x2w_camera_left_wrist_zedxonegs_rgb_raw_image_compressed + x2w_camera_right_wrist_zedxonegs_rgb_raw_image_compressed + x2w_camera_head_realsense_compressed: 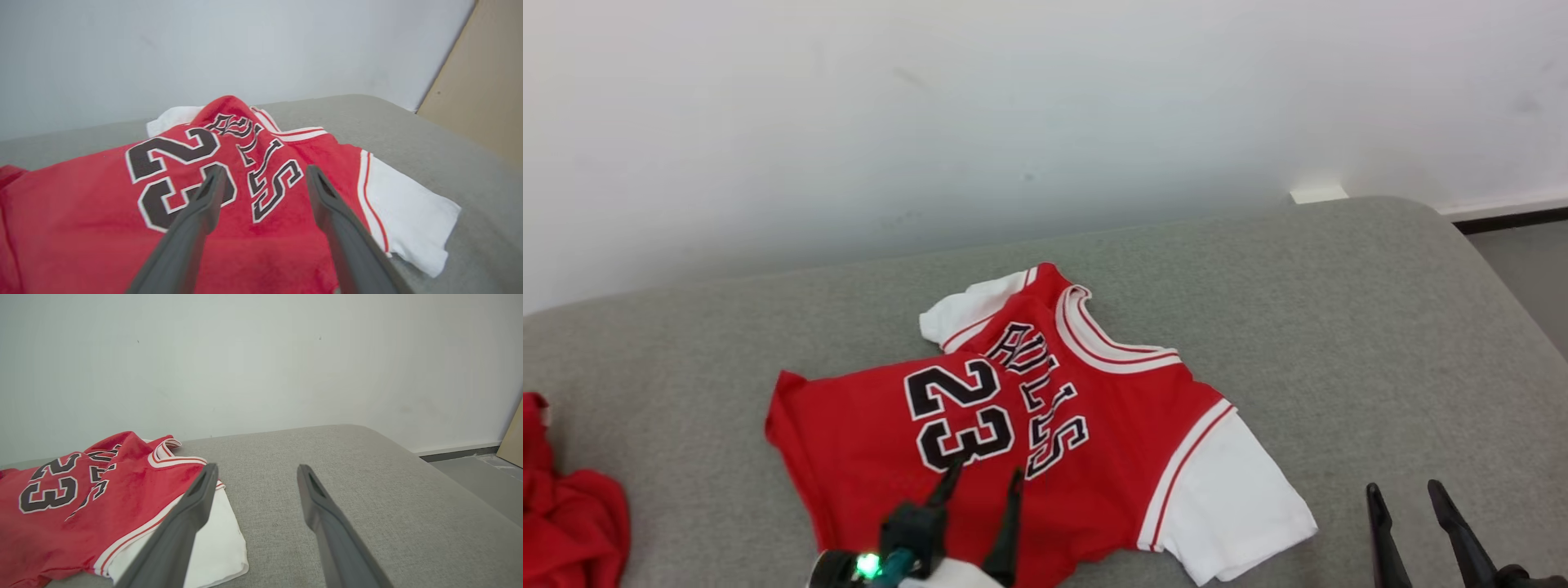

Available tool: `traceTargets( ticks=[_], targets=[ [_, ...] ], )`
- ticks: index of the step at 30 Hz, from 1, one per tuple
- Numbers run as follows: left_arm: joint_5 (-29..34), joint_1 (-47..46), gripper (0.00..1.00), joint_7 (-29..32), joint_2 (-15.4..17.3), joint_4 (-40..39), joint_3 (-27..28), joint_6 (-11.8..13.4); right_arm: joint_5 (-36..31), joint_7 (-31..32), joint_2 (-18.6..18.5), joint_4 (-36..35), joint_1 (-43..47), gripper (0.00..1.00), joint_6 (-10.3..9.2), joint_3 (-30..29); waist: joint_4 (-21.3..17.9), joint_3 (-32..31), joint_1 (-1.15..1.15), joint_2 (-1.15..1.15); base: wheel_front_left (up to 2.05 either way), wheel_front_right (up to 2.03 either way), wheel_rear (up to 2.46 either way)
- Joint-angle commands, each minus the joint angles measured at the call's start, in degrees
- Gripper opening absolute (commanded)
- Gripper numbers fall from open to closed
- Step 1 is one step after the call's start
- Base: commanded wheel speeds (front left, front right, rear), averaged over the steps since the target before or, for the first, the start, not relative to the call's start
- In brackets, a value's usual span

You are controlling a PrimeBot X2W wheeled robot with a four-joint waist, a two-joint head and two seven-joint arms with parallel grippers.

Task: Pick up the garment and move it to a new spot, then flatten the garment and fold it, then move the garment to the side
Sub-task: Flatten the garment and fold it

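Grey padded surface (1339,327) holds your red jersey (874,457); L tool (983,474) over jersey's front, spread wide, empty; R tool (1405,490) right of jersey, also wide, empty.

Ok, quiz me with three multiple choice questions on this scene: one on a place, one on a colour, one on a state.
1. The left hand is: A over bare cushion; B over the jersey; C against the wall.
2. The jersey's sleeves are: A black; B grey; C white.
3. The right hand is: A open and empty; B shut on a sleeve; C shut on the collar.
Answers: B, it hangs over the red front; C, both show white; A, spread wide, nothing held.
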Motion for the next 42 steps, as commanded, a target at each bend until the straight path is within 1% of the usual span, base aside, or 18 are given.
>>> traceTargets(
  ticks=[1, 4, 9, 13, 17, 20, 25, 31, 34, 39, 41, 42],
  targets=[
    [0.88, 2.97, 1.0, -0.02, 0.7, -1.37, 2.19, 0.92, -0.35, 0.05, -0.29, -0.33, 0.7, 1.0, -0.16, -0.75, 3.2, -1.35, 0.0, 0.0, 0.0, 0.0, 0.0],
    [2.6, 6.95, 1.0, -0.03, 1.81, -4.06, 6.68, 1.99, -0.65, 0.05, -0.33, -0.41, 1.27, 1.0, -0.15, -1.38, 5.65, -1.91, 0.0, 0.0, 0.0, 0.0, 0.0],
    [6.12, 13.45, 1.0, -0.03, 2.46, -7.56, 13.18, 2.14, -1.33, 0.05, 0.03, 0.0, 2.09, 1.0, -0.15, -3.25, 9.41, -2.62, 0.0, 0.0, 0.0, 0.0, 0.0],
    [8.69, 18.16, 1.0, -0.02, 1.72, -9.65, 17.72, 0.94, -1.78, 0.06, 0.44, 0.99, 2.51, 1.0, -0.16, -4.06, 11.25, -2.96, 0.0, 0.0, 0.0, 0.0, 0.0],
    [11.36, 22.82, 1.0, -0.03, 0.66, -11.48, 22.72, -0.19, -2.07, 0.05, 0.62, 2.35, 2.54, 1.0, -0.16, -4.53, 11.94, -3.2, 0.0, 0.0, 0.0, 0.0, 0.0],
    [13.55, 25.65, 1.0, -0.03, -0.12, -11.85, 25.63, -1.72, -2.1, 0.05, 0.7, 3.52, 2.69, 1.0, -0.16, -4.59, 12.16, -3.34, 0.0, 0.0, 0.0, 0.0, 0.0],
    [15.98, 27.6, 1.0, -0.03, -1.89, -11.38, 28.7, -4.9, -2.13, 0.05, 0.76, 4.58, 2.53, 1.0, -0.16, -4.38, 12.25, -3.5, 0.0, 0.0, 0.0, 0.0, 0.0],
    [18.19, 27.69, 1.0, -0.03, -3.98, -11.28, 31.49, -7.42, -1.89, 0.05, 0.87, 4.59, 1.64, 1.0, -0.16, -3.5, 11.73, -3.54, 0.0, 0.0, 0.0, 0.0, 0.0],
    [19.35, 27.8, 1.0, -0.03, -4.77, -11.64, 32.26, -8.07, -1.8, 0.05, 0.64, 3.77, 1.47, 1.0, -0.16, -3.14, 11.44, -3.57, 0.0, 0.0, 0.0, 0.0, 0.0],
    [21.95, 28.15, 1.0, -0.03, -4.79, -13.6, 32.03, -8.54, -2.7, 0.06, -0.33, 1.31, 1.2, 1.0, -0.15, -3.79, 11.3, -3.48, 0.0, 0.0, 0.0, 0.0, 0.0],
    [22.57, 28.61, 1.0, -0.03, -4.47, -13.0, 31.33, -8.76, -3.08, 0.06, -0.77, 1.94, 1.4, 1.0, -0.16, -3.69, 11.35, -3.42, 0.0, 0.0, 0.0, 0.0, 0.0],
    [23.61, 28.95, 1.0, -0.01, -4.21, -11.6, 29.9, -9.43, -3.85, 1.44, -1.94, 3.82, 1.18, 1.0, -0.15, -3.23, 11.51, -3.33, 0.0, 0.0, 0.0, 0.0, 0.0]
  ],
)
